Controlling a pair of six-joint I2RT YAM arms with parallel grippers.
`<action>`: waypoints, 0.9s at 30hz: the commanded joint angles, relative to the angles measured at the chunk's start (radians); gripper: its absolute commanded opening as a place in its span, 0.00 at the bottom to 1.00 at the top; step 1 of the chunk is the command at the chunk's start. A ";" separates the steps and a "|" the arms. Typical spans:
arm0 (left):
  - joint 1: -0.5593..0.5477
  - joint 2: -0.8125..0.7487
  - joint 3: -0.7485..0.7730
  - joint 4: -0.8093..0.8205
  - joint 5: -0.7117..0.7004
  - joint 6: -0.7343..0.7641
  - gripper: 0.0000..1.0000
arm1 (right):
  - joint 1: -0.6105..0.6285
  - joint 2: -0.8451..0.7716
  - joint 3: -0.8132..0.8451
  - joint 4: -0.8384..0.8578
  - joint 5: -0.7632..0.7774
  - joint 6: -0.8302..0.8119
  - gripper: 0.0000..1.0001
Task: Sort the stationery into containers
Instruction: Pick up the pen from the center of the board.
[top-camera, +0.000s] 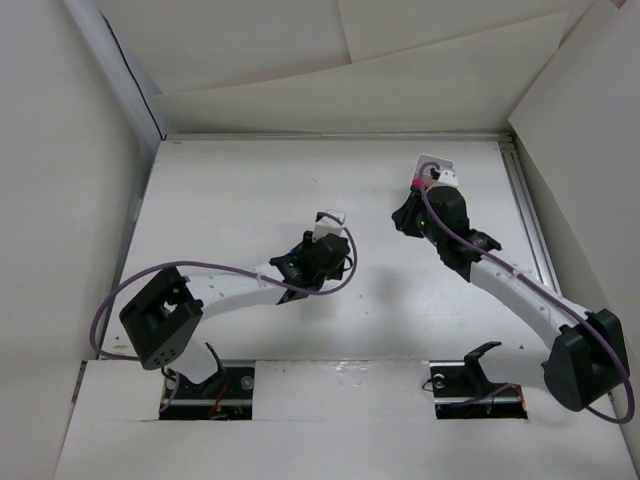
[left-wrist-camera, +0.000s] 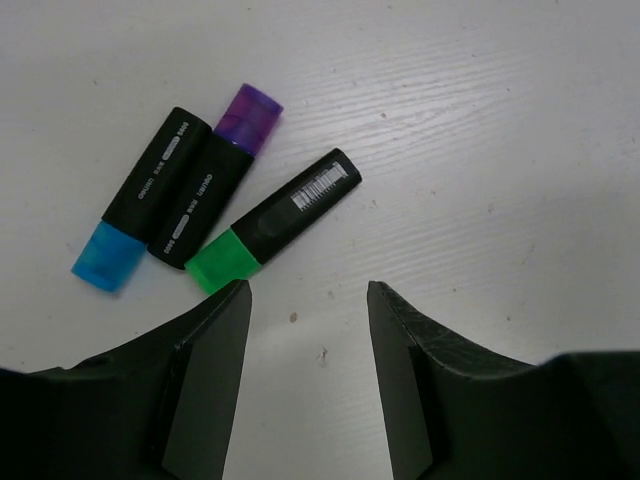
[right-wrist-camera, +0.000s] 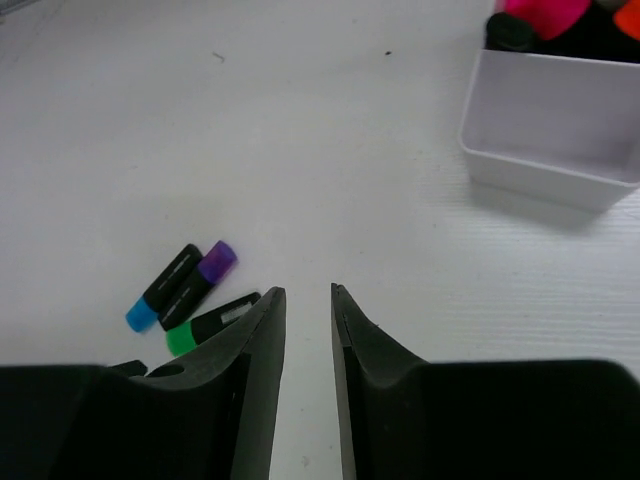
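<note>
Left claw (left-wrist-camera: 308, 298): jaws wide apart, nothing between them, hovering over the bare white table (left-wrist-camera: 480, 120).

Three markers lie flat on the table just past its fingertips, slightly to the left:
- blue marker (left-wrist-camera: 150, 195), leftmost
- purple marker (left-wrist-camera: 205, 195), pressed against the blue one's side, the coloured ends pointing opposite ways
- green marker (left-wrist-camera: 285, 210), angled away to the right, its green end just beside the purple marker's black end

Right claw (right-wrist-camera: 308, 295): jaws separated by a narrow gap only, holding nothing, above the table. The same three markers sit to its left.

White organiser (right-wrist-camera: 550, 110): far right part of the table, well apart from the three loose markers. Its nearest compartment shows empty. The one behind holds a pink marker (right-wrist-camera: 545, 12) and an orange end (right-wrist-camera: 630, 15), both cut off by the frame edge.
</note>
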 joint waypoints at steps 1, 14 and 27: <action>0.053 -0.040 0.020 -0.011 -0.041 -0.046 0.46 | -0.029 -0.039 -0.032 0.044 -0.014 0.007 0.30; 0.261 0.075 0.100 -0.103 0.039 -0.034 0.47 | -0.052 -0.061 -0.072 0.075 -0.092 0.007 0.19; 0.261 0.096 0.100 -0.138 -0.039 -0.049 0.52 | -0.032 -0.060 -0.072 0.075 -0.101 -0.002 0.19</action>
